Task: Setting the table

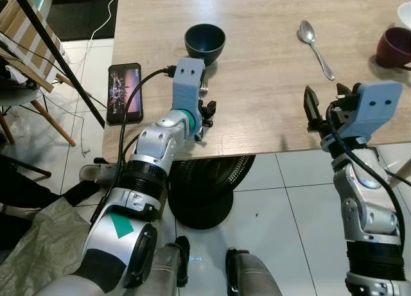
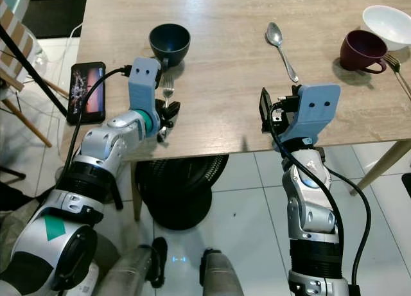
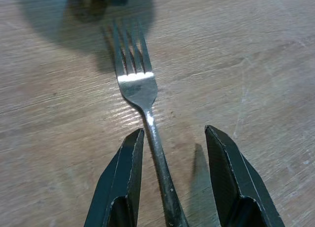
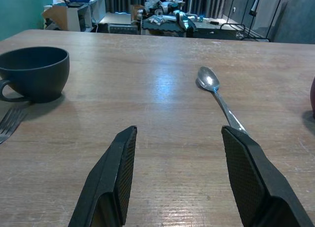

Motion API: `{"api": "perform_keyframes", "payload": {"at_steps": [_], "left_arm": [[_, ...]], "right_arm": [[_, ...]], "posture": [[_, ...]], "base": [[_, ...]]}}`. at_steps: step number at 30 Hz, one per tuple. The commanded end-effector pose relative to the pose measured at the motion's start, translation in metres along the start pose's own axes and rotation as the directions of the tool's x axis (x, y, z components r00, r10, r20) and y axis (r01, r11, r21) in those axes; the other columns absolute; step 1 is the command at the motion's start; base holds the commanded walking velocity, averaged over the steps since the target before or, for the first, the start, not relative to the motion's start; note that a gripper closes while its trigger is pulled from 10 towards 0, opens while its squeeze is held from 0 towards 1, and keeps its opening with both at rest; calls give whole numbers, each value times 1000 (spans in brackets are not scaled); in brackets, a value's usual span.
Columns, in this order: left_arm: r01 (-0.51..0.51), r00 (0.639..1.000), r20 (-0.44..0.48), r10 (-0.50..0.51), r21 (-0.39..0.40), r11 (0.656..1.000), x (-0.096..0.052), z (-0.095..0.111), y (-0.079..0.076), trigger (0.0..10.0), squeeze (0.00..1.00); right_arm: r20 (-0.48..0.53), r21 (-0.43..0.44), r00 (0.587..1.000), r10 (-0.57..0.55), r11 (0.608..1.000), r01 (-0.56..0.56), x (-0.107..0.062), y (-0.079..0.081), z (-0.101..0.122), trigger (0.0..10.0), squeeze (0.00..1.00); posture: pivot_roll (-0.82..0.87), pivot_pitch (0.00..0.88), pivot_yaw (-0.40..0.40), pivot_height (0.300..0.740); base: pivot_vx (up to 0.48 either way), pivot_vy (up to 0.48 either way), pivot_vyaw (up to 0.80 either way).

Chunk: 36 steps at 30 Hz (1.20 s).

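The fork lies on the desk just before the dark cup, tines toward the cup. Its handle runs between the released jaws of the left gripper, along them. The right gripper, also released, hovers near the spoon.

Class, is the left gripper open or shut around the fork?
Open. The left gripper's two fingers stand apart on either side of the fork handle, which lies flat on the table.

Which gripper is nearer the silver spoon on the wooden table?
Right. The right gripper sits at the table edge just short of the silver spoon; the left gripper straddles the steel fork far off.
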<state>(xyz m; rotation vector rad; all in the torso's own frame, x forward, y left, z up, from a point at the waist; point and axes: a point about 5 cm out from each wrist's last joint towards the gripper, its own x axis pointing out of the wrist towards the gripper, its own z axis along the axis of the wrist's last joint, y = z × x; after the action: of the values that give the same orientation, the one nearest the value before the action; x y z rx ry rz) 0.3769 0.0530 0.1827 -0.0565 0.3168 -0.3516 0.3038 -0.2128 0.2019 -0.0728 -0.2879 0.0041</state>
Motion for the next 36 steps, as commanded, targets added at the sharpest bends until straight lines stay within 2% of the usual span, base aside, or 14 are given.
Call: {"api": "perform_keyframes", "payload": {"at_steps": [1, 5, 6, 7, 9, 19, 20, 27, 33, 34, 35, 36], "left_arm": [[-108, 983, -148, 111, 24, 994, 0, -30, 16, 10000, 0], [-168, 969, -172, 176, 61, 984, -2, -36, 26, 10000, 0], [-211, 957, -187, 221, 74, 975, -4, -40, 35, 10000, 0], [-211, 957, -187, 221, 74, 975, -4, -40, 35, 10000, 0], [-260, 934, -228, 275, 92, 961, -8, -51, 49, 10000, 0], [-208, 920, -309, 242, 139, 968, -13, -74, 62, 10000, 0], [-176, 931, -293, 218, 162, 971, -12, -74, 63, 10000, 0], [-101, 956, -257, 142, 167, 981, -10, -68, 61, 10000, 0], [-92, 957, -258, 134, 169, 981, -10, -69, 62, 9961, 0], [-91, 955, -263, 135, 172, 981, -10, -71, 65, 8275, 0], [-97, 954, -265, 139, 165, 981, -11, -73, 66, 0, 0], [-97, 954, -265, 139, 165, 981, -11, -73, 66, 0, 0]], "right_arm": [[-16, 6, 1000, -2, 1000, 2, -3, -1, -3, 10000, 0], [-16, 8, 1000, -2, 1000, 2, -3, -1, -3, 10000, 0], [-17, 11, 1000, -3, 1000, 4, -3, 0, -4, 10000, 0], [-17, 11, 1000, -3, 1000, 4, -3, 0, -4, 10000, 0], [-20, 16, 1000, -5, 1000, 5, -4, 0, -5, 10000, 0], [-25, 21, 1000, -5, 1000, 5, -4, 0, -6, 10000, 0], [-26, 22, 1000, -7, 1000, 7, -4, 0, -6, 10000, 0], [-26, 22, 1000, -10, 1000, 10, -5, -1, -5, 10000, 0], [-26, 23, 1000, -9, 1000, 10, -4, -1, -5, 10000, 0], [-25, 23, 1000, -9, 1000, 10, -4, -1, -5, 10000, 0], [-26, 23, 1000, -10, 1000, 10, -4, -1, -5, 10000, 0], [-26, 23, 1000, -10, 1000, 10, -4, -1, -5, 10000, 0]], "posture": [[-60, 152, 104, 740], [-52, 154, 110, 740], [-52, 154, 110, 740], [-52, 154, 110, 740], [-43, 160, 109, 740], [-42, 170, 108, 740], [-44, 172, 106, 740], [-44, 173, 104, 740], [-47, 176, 103, 740], [-47, 176, 102, 740], [-48, 180, 98, 740], [-48, 180, 98, 740]], "base": [[0, 0, 0], [0, 0, 0], [0, 0, 0], [0, 0, 0], [0, 0, 0], [0, 0, 0], [0, 0, 0], [0, 0, 0], [0, 0, 0], [0, 0, 0], [0, 0, 0], [0, 0, 0]]}}
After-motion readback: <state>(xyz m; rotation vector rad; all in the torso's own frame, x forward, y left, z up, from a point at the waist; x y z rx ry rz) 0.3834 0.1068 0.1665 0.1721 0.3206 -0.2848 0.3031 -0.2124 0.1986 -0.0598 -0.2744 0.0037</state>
